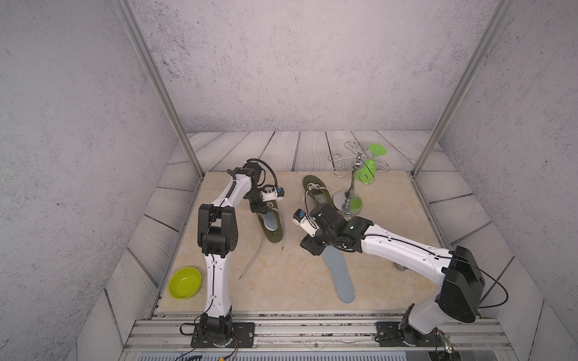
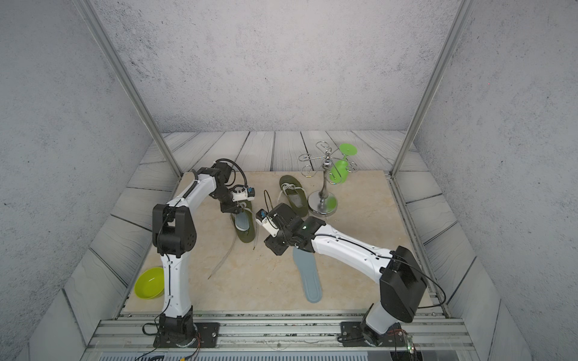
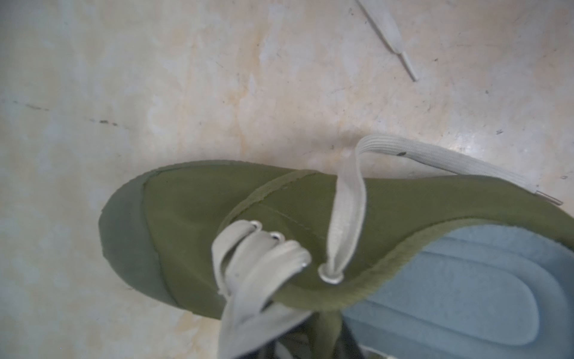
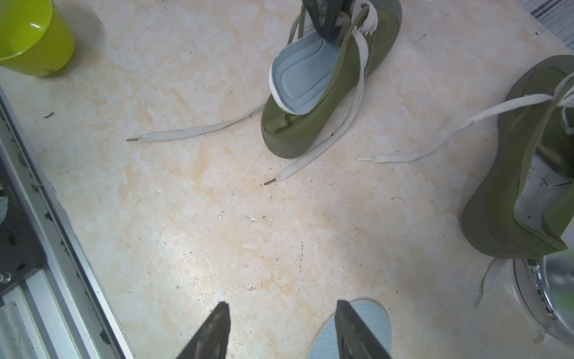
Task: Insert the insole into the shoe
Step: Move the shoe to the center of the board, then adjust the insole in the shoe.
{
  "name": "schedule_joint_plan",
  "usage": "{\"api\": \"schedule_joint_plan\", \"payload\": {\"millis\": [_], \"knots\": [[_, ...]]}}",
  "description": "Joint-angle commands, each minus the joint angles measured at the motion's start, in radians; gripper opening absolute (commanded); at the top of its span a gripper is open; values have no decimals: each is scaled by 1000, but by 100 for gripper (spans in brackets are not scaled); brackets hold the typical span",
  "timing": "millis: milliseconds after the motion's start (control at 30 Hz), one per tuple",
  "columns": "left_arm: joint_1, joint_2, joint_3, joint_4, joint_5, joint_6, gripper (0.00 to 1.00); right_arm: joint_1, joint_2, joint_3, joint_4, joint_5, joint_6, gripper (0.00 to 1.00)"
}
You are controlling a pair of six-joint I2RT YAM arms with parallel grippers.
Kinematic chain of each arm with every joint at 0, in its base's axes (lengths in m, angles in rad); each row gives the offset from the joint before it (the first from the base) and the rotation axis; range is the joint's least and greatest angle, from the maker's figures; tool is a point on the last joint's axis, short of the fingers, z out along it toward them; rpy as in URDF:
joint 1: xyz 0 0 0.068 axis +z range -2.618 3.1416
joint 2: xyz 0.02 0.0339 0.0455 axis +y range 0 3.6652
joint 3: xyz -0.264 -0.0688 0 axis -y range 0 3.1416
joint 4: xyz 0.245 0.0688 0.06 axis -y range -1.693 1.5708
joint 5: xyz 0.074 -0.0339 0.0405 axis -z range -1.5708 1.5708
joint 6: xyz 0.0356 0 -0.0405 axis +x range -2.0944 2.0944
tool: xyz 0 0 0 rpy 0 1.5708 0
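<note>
The green bowl (image 1: 184, 283) is sitting at the left edge of the table (image 1: 281, 281), clear of the work.

Next along, the left hand (image 1: 259, 210) is reaching down into the near shoe (image 1: 276, 241), which is lying flat with its laces (image 4: 198, 130) trailing loose. The blue-grey insole (image 1: 271, 220) is resting inside this shoe. In the right wrist view its heel end is riding up over the collar, so seating is judged incomplete. One dark finger (image 4: 323, 21) is bearing on the insole, but whether this hand is clenched or released cannot be told.

Recommendation: press the heel end down and back until it is lying flat, keeping the laces out of the opening and avoiding dragging the shoe.

Further right, a second insole (image 1: 341, 275) is lying on the table. The right hand (image 4: 282, 307) is hovering over its far end with jaws spread, grasping nothing.

Beyond, a second shoe (image 1: 317, 193) is lying just beside the base of a glass stand (image 1: 347, 204). Working there is risking a knock.
</note>
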Motion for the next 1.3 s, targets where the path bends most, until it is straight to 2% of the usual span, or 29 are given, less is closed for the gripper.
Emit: {"api": "schedule_joint_plan", "payload": {"millis": [0, 67, 200, 333, 433, 533, 600, 733, 833, 900, 1133, 1267], "knots": [[-1, -102, -21, 64, -68, -75, 96, 0, 27, 32, -14, -18, -13, 56], [-2, -126, -28, 73, -94, -149, 96, -1, 22, 35, -17, -12, -13, 56], [-1, -174, -46, 108, -149, -390, 96, 0, 12, 43, -22, 3, -9, 56], [6, -267, -166, 172, -66, -533, 96, -1, -1, 43, -25, 24, -6, 56], [34, -327, -249, 309, -82, -797, 96, -1, 2, 54, -22, 43, -6, 56], [83, -340, -249, 288, -1, -963, 96, -1, 13, 74, -19, 54, -3, 56], [110, -352, -275, 282, 63, -1032, 96, -1, 32, 95, -12, 53, 4, 56], [127, -408, -402, 374, 106, -1118, 93, -1, 95, 169, -11, 63, 24, 56], [132, -417, -450, 394, 112, -1191, 81, -1, 180, 262, -24, 69, 54, 56], [135, -401, -456, 383, 182, -1229, 68, -1, 245, 340, -45, 59, 71, 56], [141, -297, -441, 388, 266, -1351, 35, -1, 351, 468, -57, 25, 75, 56], [145, -281, -444, 384, 228, -1372, 27, -2, 370, 486, -69, 25, 64, 56]]}}
